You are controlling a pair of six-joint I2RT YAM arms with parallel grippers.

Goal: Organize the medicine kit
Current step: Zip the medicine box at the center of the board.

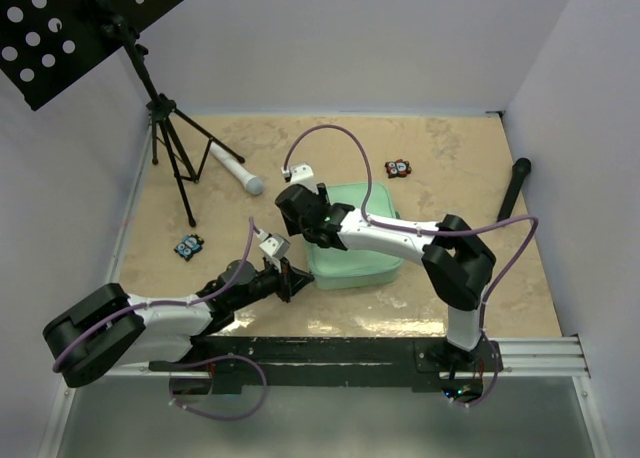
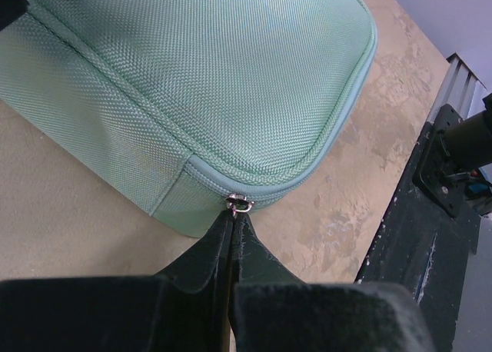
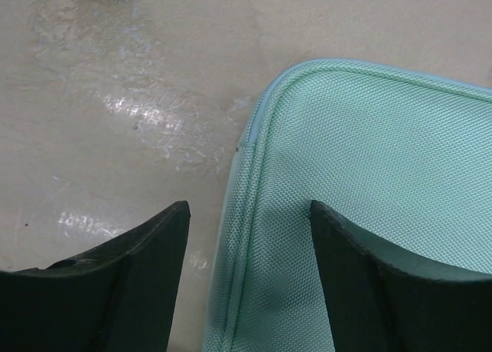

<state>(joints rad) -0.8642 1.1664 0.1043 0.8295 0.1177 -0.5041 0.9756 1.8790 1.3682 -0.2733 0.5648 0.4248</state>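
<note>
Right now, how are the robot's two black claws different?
The left gripper is shut, pinching the small metal zipper pull at a corner of the mint-green fabric zip case; the right gripper is open and empty. The left gripper is level with the case's side; the right gripper hangs over its edge, one finger above the lid, one above the beige table. Both have black fingers.

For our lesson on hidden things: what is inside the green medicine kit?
Nothing inside shows: the medicine kit is zipped shut, its lid covering any contents. Outside, the left gripper pinches the zip pull.
</note>
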